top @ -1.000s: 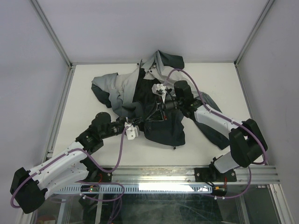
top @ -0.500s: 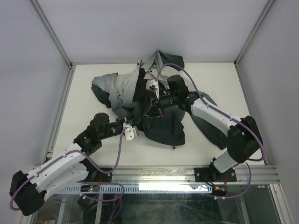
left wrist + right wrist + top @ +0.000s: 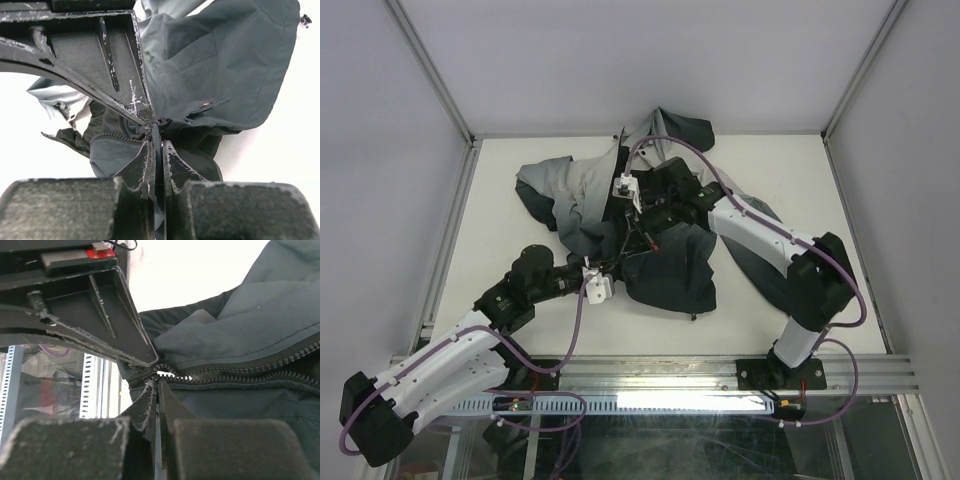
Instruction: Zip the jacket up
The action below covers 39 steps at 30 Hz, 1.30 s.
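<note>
Right claw [image 3: 156,385]: just snapped shut, pinching zipper [image 3: 240,371] at slider. Left claw [image 3: 157,137]: still pinching jacket [image 3: 225,65] hem, near side. Likely ready to draw slider far.

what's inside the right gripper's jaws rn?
The right gripper is shut where the zipper teeth of the jacket converge, pinching that spot. Whether it holds the slider or the pull is hidden by its fingers.

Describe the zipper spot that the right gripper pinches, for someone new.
On the white table lies a crumpled grey-to-dark-teal fabric jacket. Across its dark front, the black toothed zipper runs into the shut right gripper; unlike plain seams nearby, two tooth rows converge there.
</note>
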Motion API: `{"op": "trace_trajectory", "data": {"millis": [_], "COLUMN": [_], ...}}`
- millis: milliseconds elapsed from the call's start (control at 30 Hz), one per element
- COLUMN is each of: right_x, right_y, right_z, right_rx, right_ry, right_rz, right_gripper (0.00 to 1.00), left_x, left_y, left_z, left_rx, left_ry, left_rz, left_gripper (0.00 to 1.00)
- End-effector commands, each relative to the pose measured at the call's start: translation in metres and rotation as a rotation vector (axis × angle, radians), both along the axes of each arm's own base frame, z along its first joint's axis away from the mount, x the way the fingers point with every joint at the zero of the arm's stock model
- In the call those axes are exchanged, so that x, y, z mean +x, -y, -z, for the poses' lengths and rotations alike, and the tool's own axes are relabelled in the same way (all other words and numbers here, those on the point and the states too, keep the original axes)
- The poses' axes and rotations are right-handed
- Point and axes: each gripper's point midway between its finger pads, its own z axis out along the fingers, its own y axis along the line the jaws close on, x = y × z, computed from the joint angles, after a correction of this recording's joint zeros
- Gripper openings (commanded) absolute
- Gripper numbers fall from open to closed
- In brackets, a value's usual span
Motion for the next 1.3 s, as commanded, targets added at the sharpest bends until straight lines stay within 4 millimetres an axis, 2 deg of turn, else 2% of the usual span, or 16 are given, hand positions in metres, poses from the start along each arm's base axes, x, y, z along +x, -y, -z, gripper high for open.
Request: {"op": "trace_trajectory", "data": {"millis": [0,100,267,333,433,533,600,633,833,900,967,1067,1167,1267], "right_x": [0.056,0.073,0.091,0.09,0.078,0.07,0.068,0.068,0.068,0.071,0.07,0.058,0.052,0.048], "right_y": [0.009,0.015,0.022,0.021,0.009,-0.001,-0.005,-0.008,-0.018,-0.021,-0.024,-0.037,-0.046,-0.051], "right_z": [0.033,0.045,0.058,0.056,0.04,0.032,0.031,0.03,0.021,0.017,0.011,0.001,-0.007,-0.012], "right_rx": [-0.191,-0.274,-0.366,-0.36,-0.277,-0.242,-0.234,-0.221,-0.174,-0.152,-0.124,-0.076,-0.033,-0.005], "right_ry": [0.112,0.097,0.104,0.102,0.119,0.129,0.125,0.131,0.144,0.148,0.143,0.139,0.132,0.129], "right_rz": [0.188,0.286,0.38,0.374,0.318,0.299,0.302,0.303,0.345,0.361,0.361,0.33,0.312,0.303], "right_gripper": [0.0,0.0,0.0,0.0,0.0,0.0,0.0,0.0,0.0,0.0,0.0,0.0,0.0,0.0], "left_x": [-0.019,-0.021,-0.028,-0.025,-0.018,-0.011,-0.012,-0.013,-0.004,0.001,0.008,0.022,0.033,0.039], "left_y": [0.016,0.017,0.017,0.015,0.009,0.004,0.002,0.002,-0.007,-0.011,-0.014,-0.019,-0.022,-0.031], "left_z": [-0.041,-0.048,-0.059,-0.054,-0.043,-0.043,-0.045,-0.047,-0.068,-0.081,-0.095,-0.104,-0.096,-0.071], "left_rx": [-0.097,-0.106,-0.126,-0.116,-0.102,-0.124,-0.137,-0.147,-0.255,-0.341,-0.46,-0.643,-0.769,-0.839], "left_ry": [0.108,0.126,0.137,0.127,0.11,0.083,0.076,0.071,-0.031,-0.12,-0.255,-0.52,-0.78,-0.989], "left_rz": [0.136,0.151,0.176,0.153,0.093,0.03,0.022,0.018,-0.106,-0.181,-0.283,-0.473,-0.678,-0.923], "left_gripper": [0.0,0.0,0.0,0.0,0.0,0.01,0.18,0.23,0.3,0.33,0.41,0.51,0.57,0.66]}}
